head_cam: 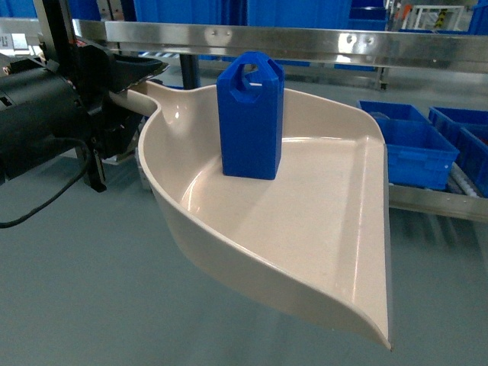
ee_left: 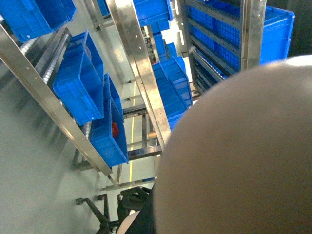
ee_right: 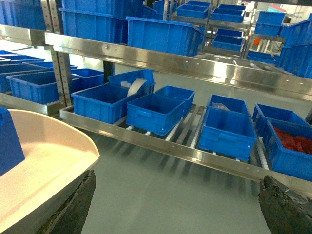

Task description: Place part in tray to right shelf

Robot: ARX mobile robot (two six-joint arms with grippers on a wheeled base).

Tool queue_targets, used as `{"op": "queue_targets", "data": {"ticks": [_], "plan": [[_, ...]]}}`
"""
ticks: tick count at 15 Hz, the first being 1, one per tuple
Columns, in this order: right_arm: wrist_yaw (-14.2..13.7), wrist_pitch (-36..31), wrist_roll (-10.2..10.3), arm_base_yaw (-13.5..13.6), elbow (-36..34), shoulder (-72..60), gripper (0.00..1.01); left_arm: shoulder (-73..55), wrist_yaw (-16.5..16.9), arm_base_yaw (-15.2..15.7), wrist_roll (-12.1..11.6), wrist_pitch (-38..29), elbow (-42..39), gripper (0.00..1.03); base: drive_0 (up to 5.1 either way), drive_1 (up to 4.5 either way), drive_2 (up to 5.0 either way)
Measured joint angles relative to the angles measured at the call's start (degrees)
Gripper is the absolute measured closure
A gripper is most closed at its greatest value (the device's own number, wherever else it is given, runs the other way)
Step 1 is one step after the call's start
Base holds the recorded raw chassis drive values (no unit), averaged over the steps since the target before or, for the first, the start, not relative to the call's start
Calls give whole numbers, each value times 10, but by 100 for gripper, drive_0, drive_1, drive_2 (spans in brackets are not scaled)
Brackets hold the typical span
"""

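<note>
The blue part (head_cam: pixel 250 114) stands upright inside the beige tray (head_cam: pixel 305 229), near its handle end. My left gripper (head_cam: pixel 126 80) is shut on the tray's handle at the upper left and holds the tray in the air. The left wrist view is filled at the lower right by the tray's underside (ee_left: pixel 243 156), which hides most of the jaws. My right gripper (ee_right: pixel 178 204) is open and empty, with the tray's rim (ee_right: pixel 48 151) and an edge of the part (ee_right: pixel 9 141) at its left. The right shelf's steel front rail (ee_right: pixel 195 156) with white rollers lies ahead of it.
Blue crates (ee_right: pixel 156 112) sit in rows on the roller rack, one holding red pieces (ee_right: pixel 292 141). A higher steel rail (head_cam: pixel 305 42) crosses behind the tray. More crates (head_cam: pixel 412 149) stand at the right. Grey floor lies below the tray.
</note>
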State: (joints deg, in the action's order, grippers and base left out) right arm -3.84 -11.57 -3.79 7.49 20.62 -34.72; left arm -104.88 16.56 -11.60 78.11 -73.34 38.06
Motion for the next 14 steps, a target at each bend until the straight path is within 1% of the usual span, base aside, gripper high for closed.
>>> {"op": "queue_targets", "data": {"ticks": [9,14], "plan": [[0,0,0,0,0,0,3,0,0,0,0,0,0,90,-161,-161,-161],[0,0,0,0,0,0,3,0,1,-1,0,1,0,90,-34,-34,-34]]}}
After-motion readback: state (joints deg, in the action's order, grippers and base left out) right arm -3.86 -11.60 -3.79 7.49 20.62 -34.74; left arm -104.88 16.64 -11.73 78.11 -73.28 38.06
